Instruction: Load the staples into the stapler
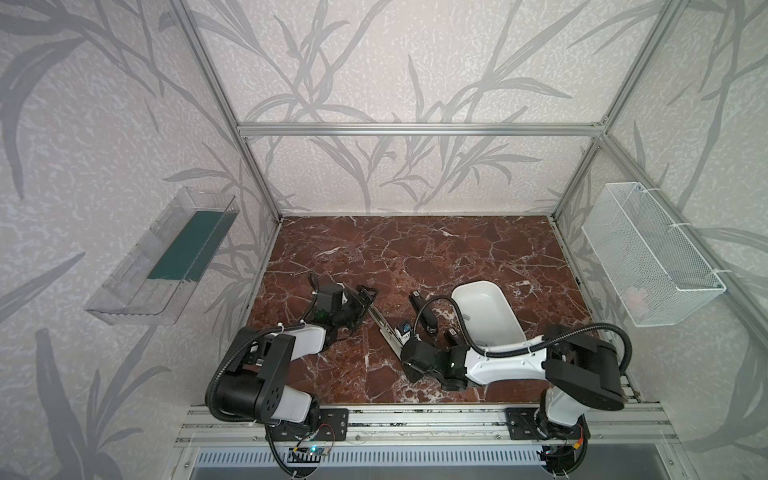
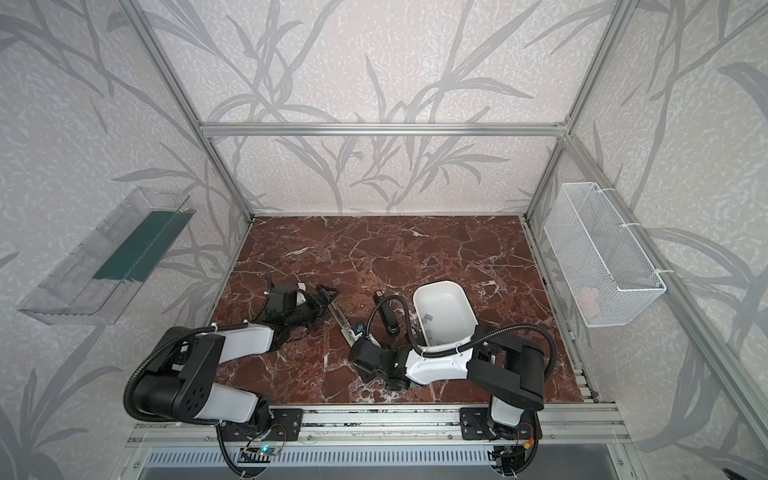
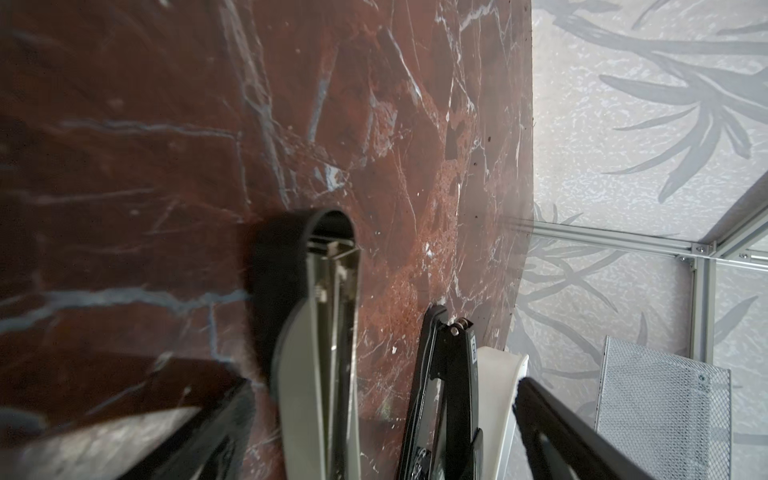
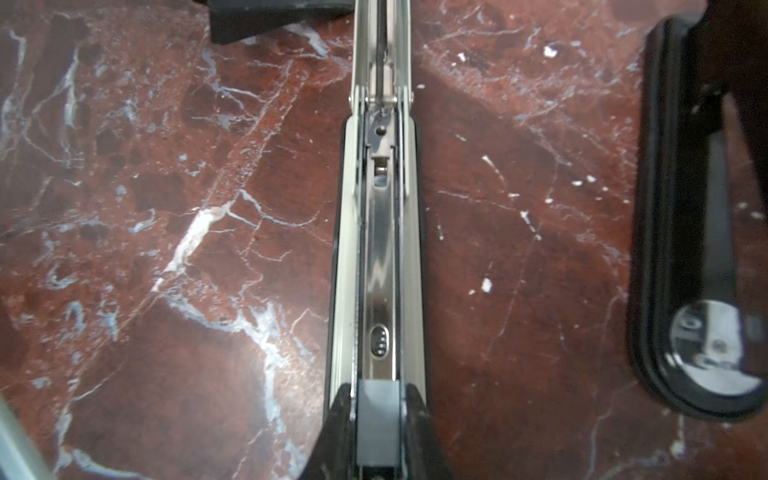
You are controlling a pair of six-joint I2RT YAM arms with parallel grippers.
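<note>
The stapler lies opened out flat on the red marble, its silver magazine channel facing up. My right gripper is shut on a grey strip of staples and holds it just over the near end of that channel, in line with it. In both top views the right gripper hangs over the rail's near end. My left gripper is open at the far end; the stapler's black-capped top lies between its fingers without touching them. More staples lie in the white bin.
A black stapler-like tool lies between the open stapler and the white bin, close beside my right gripper. A wire basket hangs on the right wall and a clear tray on the left wall.
</note>
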